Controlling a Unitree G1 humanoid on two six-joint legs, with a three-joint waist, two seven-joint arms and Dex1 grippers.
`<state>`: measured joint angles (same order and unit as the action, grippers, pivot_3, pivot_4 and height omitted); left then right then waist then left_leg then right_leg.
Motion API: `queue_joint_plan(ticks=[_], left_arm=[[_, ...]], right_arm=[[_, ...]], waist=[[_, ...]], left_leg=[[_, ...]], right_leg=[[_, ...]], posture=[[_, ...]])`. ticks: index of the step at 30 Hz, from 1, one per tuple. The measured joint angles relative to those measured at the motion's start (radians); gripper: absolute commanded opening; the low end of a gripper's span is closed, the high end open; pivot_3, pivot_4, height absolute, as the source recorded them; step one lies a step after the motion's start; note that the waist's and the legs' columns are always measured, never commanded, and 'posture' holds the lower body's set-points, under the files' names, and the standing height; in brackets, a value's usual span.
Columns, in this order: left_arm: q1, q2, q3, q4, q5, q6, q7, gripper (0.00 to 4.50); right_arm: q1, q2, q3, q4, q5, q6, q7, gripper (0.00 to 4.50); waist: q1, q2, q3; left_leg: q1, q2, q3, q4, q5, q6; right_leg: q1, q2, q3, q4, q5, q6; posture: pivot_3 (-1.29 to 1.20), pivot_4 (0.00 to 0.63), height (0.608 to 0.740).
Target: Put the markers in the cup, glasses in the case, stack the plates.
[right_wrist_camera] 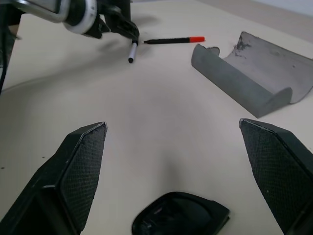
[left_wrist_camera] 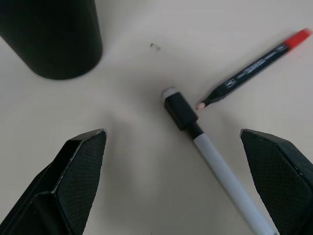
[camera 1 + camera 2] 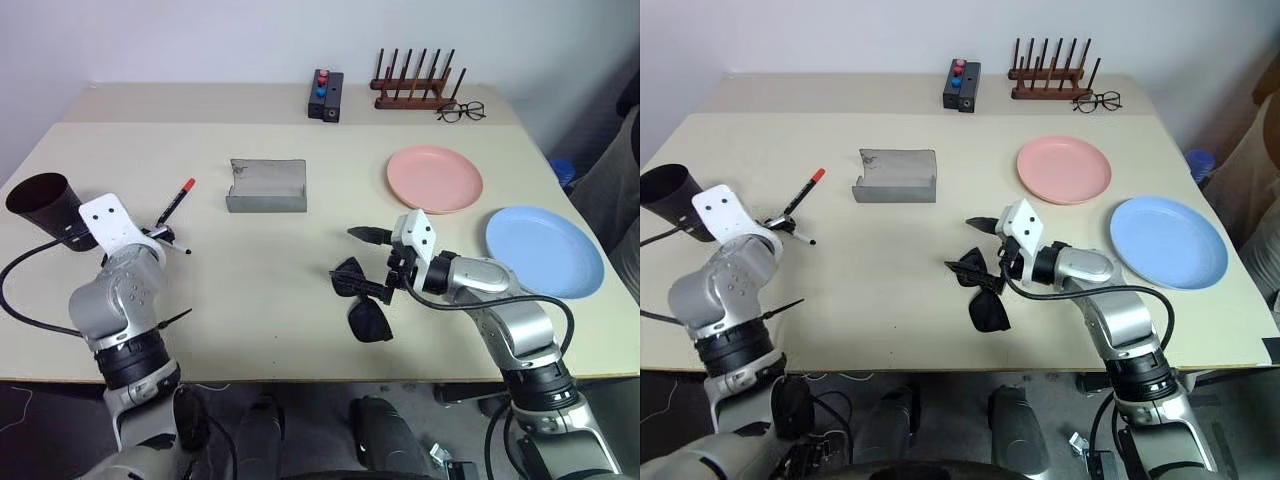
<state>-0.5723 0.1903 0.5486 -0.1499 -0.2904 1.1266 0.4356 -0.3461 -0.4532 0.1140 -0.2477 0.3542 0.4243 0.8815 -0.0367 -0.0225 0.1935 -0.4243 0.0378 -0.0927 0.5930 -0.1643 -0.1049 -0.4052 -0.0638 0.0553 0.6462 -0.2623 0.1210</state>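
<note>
The black sunglasses [image 3: 362, 295] lie on the beige table [image 3: 280, 280] directly beneath the wide-open right gripper [image 3: 372, 262]. The white marker [image 2: 215, 161] lies between the spread fingers of the left gripper [image 2: 181, 181], the dark cup [image 2: 51, 34] just beyond.

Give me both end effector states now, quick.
Left end effector: open, empty, over the white marker.
Right end effector: open, empty, above the sunglasses.

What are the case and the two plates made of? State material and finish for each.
Case: probably a stiff shell under grey matte fabric or felt; dull and glare-free, with a scuffed inner wall. Pink plate and blue plate: likely plastic or melamine; even pastel colour, smooth satin surface, faint sheen.
</note>
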Motion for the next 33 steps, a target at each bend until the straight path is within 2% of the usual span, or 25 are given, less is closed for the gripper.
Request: queue_joint_plan(ticks=[6, 13, 16, 17, 19, 20, 22, 23, 30, 33], left_arm=[[-0.070, -0.016, 0.015, 0.087, 0.023, 0.029, 0.008, 4.50], [-0.147, -0.029, 0.056, 0.132, 0.068, 0.158, 0.049, 4.50], [-0.176, -0.047, 0.076, 0.131, 0.091, 0.206, 0.067, 3.71], [-0.183, -0.054, 0.083, 0.128, 0.100, 0.218, 0.072, 3.27], [-0.188, -0.064, 0.095, 0.120, 0.113, 0.225, 0.076, 2.32], [-0.188, -0.068, 0.100, 0.112, 0.120, 0.230, 0.077, 1.67], [-0.188, -0.074, 0.112, 0.100, 0.135, 0.239, 0.080, 0.77], [-0.188, -0.075, 0.115, 0.096, 0.142, 0.242, 0.081, 0.15], [-0.183, -0.075, 0.114, 0.073, 0.171, 0.247, 0.046, 0.06], [-0.141, -0.067, 0.056, 0.034, 0.169, 0.140, -0.021, 0.06]], right_arm=[[0.010, 0.012, 0.013, -0.008, 0.004, 0.000, -0.020, 4.42], [0.012, 0.026, 0.029, -0.008, 0.003, 0.000, -0.036, 4.42], [0.011, 0.035, 0.036, -0.008, 0.003, 0.000, -0.042, 4.50], [0.008, 0.039, 0.041, -0.008, 0.003, 0.000, -0.043, 4.50], [0.003, 0.043, 0.048, -0.008, 0.003, -0.001, -0.044, 4.50], [0.001, 0.043, 0.049, -0.007, 0.003, -0.001, -0.044, 4.50], [-0.005, 0.044, 0.053, -0.003, 0.003, -0.002, -0.044, 4.50], [-0.009, 0.044, 0.055, -0.002, 0.003, -0.002, -0.043, 4.50], [-0.028, 0.048, 0.068, 0.033, 0.002, -0.017, -0.028, 4.50], [-0.033, 0.049, 0.072, 0.041, 0.002, -0.018, -0.020, 4.50]], waist=[[-0.002, 0.000, 0.000], [-0.004, 0.000, 0.000], [-0.004, 0.000, 0.000], [-0.005, 0.000, 0.000], [-0.005, 0.000, 0.000], [-0.005, 0.000, 0.000], [-0.005, 0.000, 0.000], [-0.005, 0.000, 0.000], [-0.006, 0.000, 0.000], [-0.005, -0.001, 0.001]], left_leg=[[0.000, 0.000, 0.000, 0.000, 0.000, 0.000], [0.000, 0.000, 0.000, 0.000, 0.000, 0.000], [0.000, 0.000, 0.000, 0.000, 0.000, 0.000], [0.000, 0.000, 0.000, 0.000, 0.000, 0.000], [0.000, 0.000, 0.000, 0.000, 0.000, 0.000], [0.000, 0.000, 0.000, 0.000, 0.000, 0.000], [0.000, 0.000, 0.000, 0.000, 0.000, 0.000], [0.000, 0.000, 0.000, 0.000, 0.000, 0.000], [0.000, 0.000, 0.000, 0.000, 0.000, 0.000], [0.000, 0.000, 0.000, -0.001, 0.000, 0.000]], right_leg=[[0.000, 0.000, 0.000, 0.000, 0.000, 0.000], [0.000, 0.000, 0.000, 0.000, 0.000, 0.000], [0.000, 0.000, 0.000, 0.000, 0.000, 0.001], [0.000, 0.000, 0.000, 0.000, 0.000, 0.001], [0.000, 0.000, 0.000, 0.000, 0.000, 0.001], [0.000, 0.000, 0.000, 0.000, 0.000, 0.001], [0.000, 0.000, 0.000, 0.000, 0.000, 0.001], [0.000, 0.000, 0.000, 0.000, 0.000, 0.001], [0.000, 0.000, 0.000, 0.000, 0.000, 0.001], [-0.001, 0.000, 0.000, 0.000, 0.000, 0.001]], posture=[[0.00, 0.150, 0.740], [0.00, 0.150, 0.740], [0.00, 0.150, 0.740], [0.00, 0.150, 0.740], [0.00, 0.150, 0.740], [0.00, 0.150, 0.740], [0.00, 0.150, 0.740], [0.00, 0.150, 0.740], [0.00, 0.150, 0.740], [0.00, 0.150, 0.740]])
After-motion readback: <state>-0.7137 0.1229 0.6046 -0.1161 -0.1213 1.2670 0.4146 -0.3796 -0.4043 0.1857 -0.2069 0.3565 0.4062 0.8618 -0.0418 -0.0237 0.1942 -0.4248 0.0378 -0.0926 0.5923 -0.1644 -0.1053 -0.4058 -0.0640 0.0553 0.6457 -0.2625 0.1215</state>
